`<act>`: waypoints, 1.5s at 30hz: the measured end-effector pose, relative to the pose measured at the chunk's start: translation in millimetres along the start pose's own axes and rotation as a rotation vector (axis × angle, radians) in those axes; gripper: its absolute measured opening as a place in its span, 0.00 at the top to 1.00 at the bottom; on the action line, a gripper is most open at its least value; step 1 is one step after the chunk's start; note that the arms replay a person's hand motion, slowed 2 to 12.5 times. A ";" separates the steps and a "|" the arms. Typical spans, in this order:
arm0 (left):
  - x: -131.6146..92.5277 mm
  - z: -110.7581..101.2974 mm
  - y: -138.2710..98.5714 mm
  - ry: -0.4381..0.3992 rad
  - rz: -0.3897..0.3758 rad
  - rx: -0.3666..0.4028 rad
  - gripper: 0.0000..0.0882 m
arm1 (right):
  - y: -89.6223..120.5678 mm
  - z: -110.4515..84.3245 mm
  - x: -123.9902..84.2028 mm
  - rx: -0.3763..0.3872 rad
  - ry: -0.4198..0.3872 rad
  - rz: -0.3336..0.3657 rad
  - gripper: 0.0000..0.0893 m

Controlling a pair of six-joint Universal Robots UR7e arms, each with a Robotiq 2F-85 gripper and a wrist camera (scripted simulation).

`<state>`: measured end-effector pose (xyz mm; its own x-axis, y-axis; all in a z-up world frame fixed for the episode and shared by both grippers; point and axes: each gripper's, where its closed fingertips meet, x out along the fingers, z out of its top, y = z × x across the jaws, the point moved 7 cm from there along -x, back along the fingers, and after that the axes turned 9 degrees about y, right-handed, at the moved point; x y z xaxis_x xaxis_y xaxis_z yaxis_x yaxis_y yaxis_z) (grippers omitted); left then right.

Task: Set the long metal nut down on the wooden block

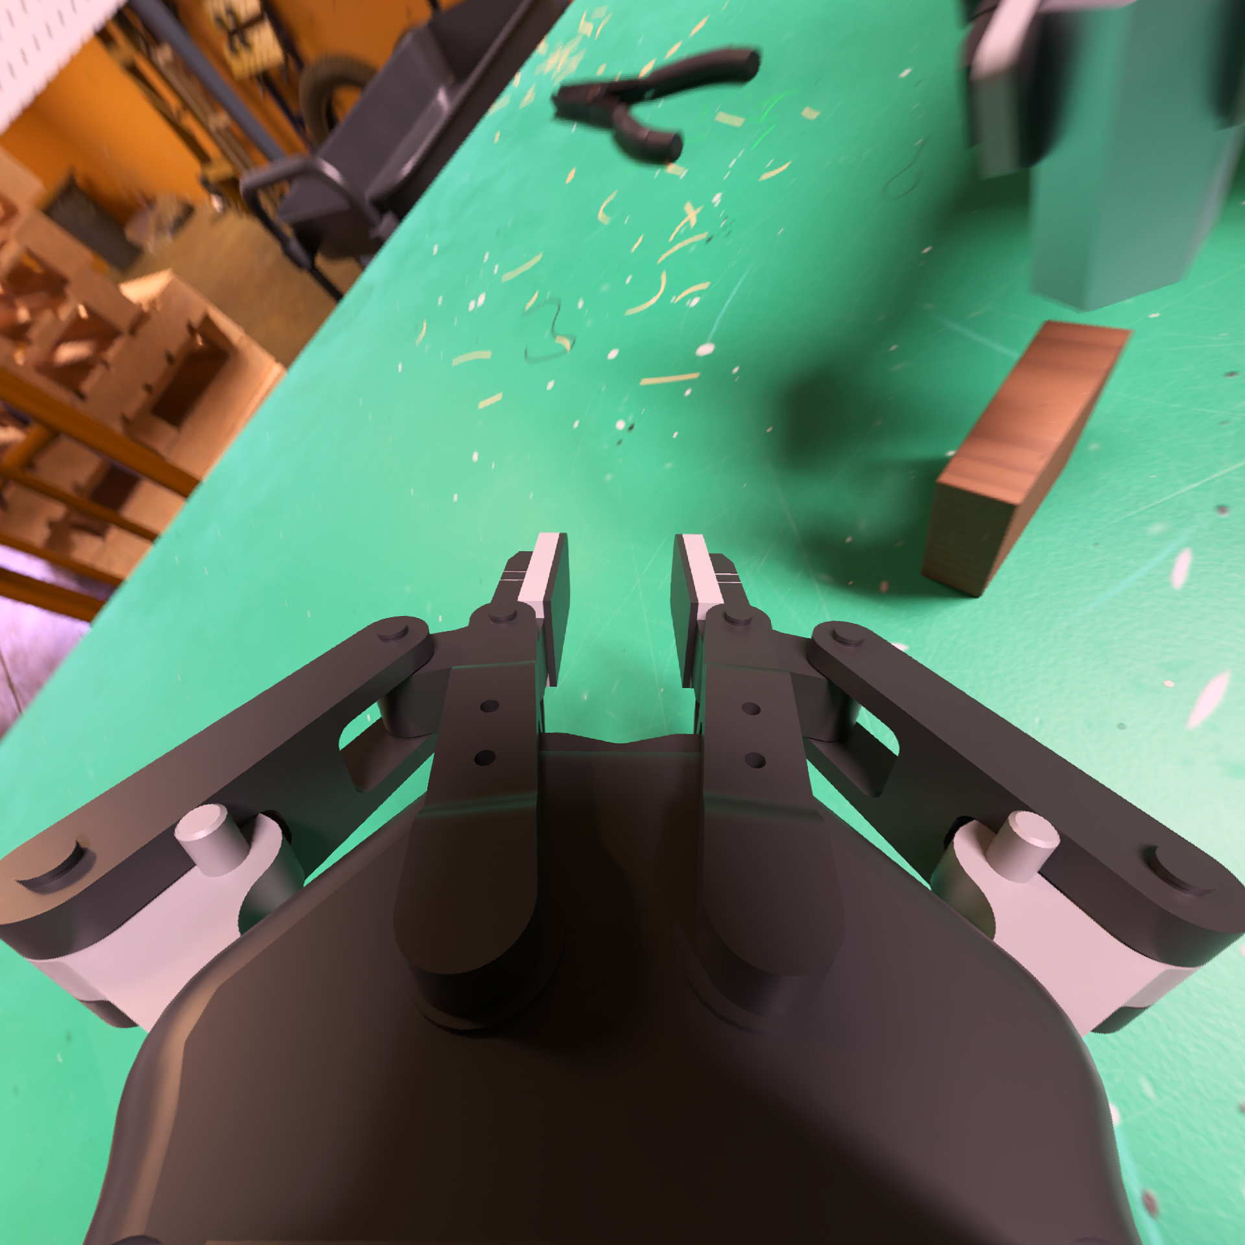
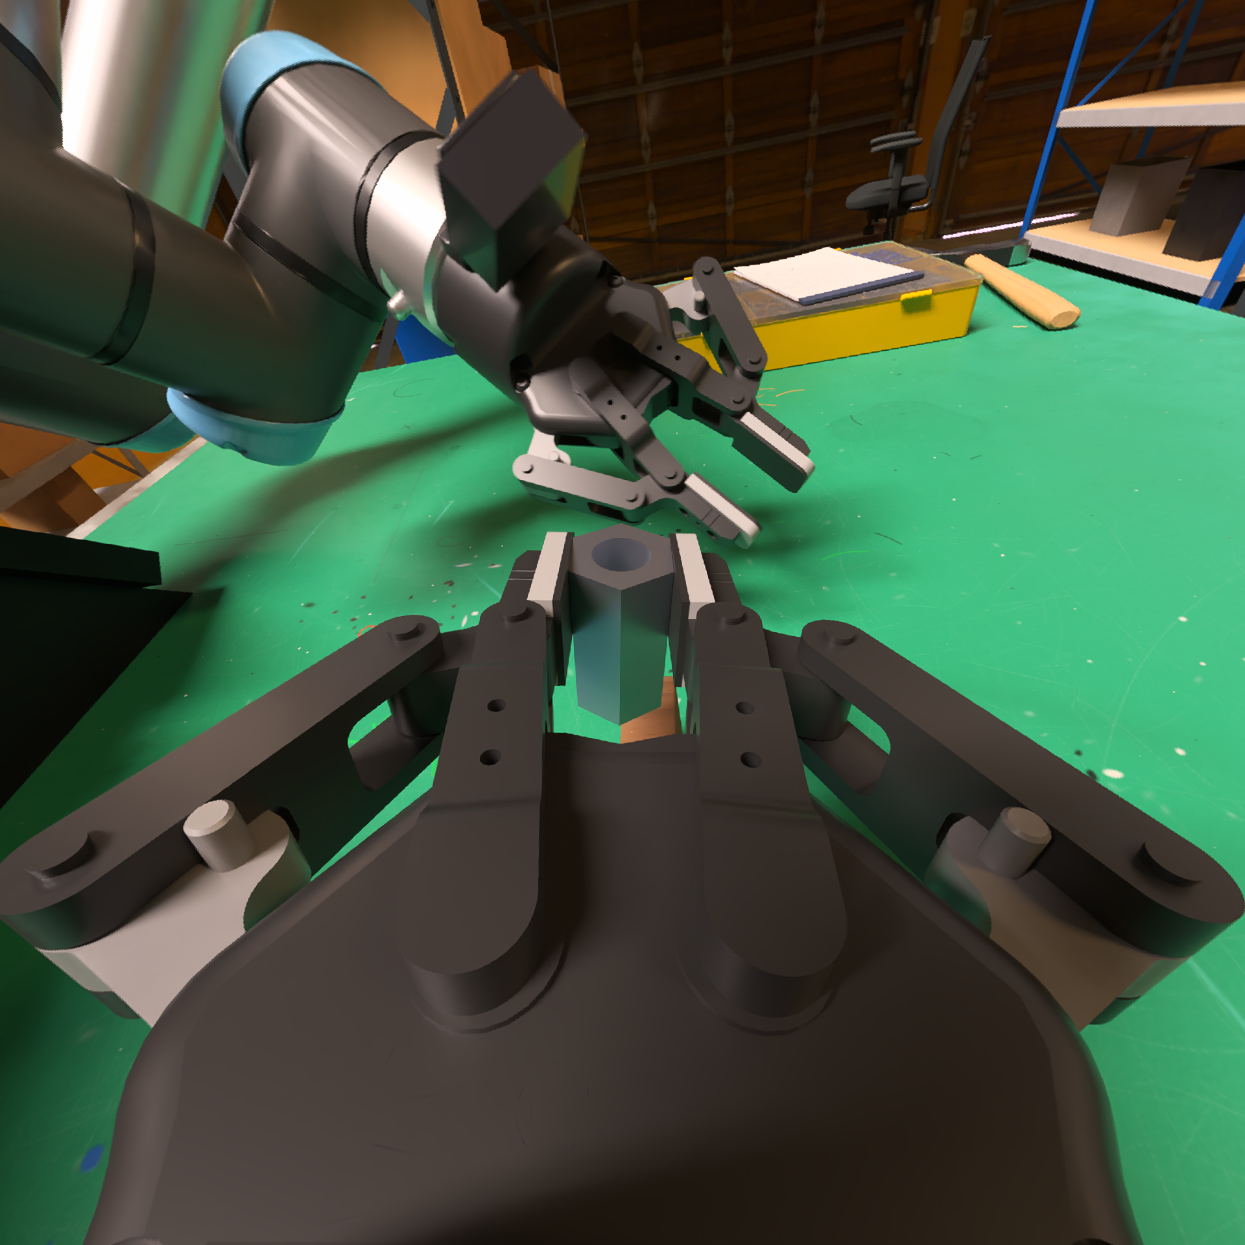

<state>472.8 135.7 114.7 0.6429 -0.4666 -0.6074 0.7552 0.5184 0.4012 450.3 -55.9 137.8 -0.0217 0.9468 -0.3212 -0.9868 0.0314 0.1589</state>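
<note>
**Nut in the air, block waiting below**

Workshop setting here: a green cutting-mat table [image 1: 418, 512], scuffed and sprinkled with pale wood shavings, dark wood panelling and blue shelving behind. At the far edge sit a yellow case [image 2: 855, 323] and a wooden dowel [image 2: 1024, 293]; black pliers [image 1: 647, 101] lie off on their own.

And there's the right gripper [image 2: 620, 579], pinching the long metal nut [image 2: 616, 640] between its pale pads, one flat face against each. The nut is a tall grey hexagonal column with a smooth round bore showing at its far end, and it's carried clear of the table. A sliver of the wooden block [image 2: 650, 721] peeks out just past the nut's near end, so it looks to be roughly over the target, though how high I cannot tell.

The left gripper [image 1: 620, 593] hovers low over the mat with its fingers spread and nothing between them. From its view the block [image 1: 1017, 458] is a plain rectangular bar, warm brown grain on top, pale end grain, lying flat.

Handling? I'd judge that nut rigid, dense and slick, so nothing to crush, but smooth steel can slip. Opposite flats near the bored end are the right hold, exactly where it's gripped. The block's top is narrow; a tall nut stood on end could topple, so a level, gentle release matters.
</note>
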 end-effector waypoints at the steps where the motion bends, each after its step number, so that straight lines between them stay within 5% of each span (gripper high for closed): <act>1: 2.5 -3.7 2.7 0.028 0.001 -0.033 0.70 | -0.2 -0.4 0.4 0.000 0.001 -0.001 0.73; 8: 23.5 -28.8 9.2 0.228 -0.078 -0.242 0.79 | -1.1 -3.0 4.0 0.003 -0.004 -0.014 0.73; 17: 41.0 -46.8 6.4 0.344 -0.054 -0.234 0.86 | 2.2 -8.2 0.5 -0.005 -0.106 -0.060 0.73; 29: 43.1 -46.3 2.1 0.338 -0.061 -0.224 1.00 | 7.8 -16.5 2.4 0.002 -0.101 -0.054 0.73; 45: 43.1 -47.8 1.8 0.320 -0.057 -0.243 1.00 | 5.4 -24.6 13.9 -0.001 -0.076 -0.062 0.73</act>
<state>495.7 150.8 56.4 0.5001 -0.2728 -0.8219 0.7116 0.6703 0.2106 440.7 -50.5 111.2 0.0513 0.9647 -0.2583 -0.9860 0.0900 0.1405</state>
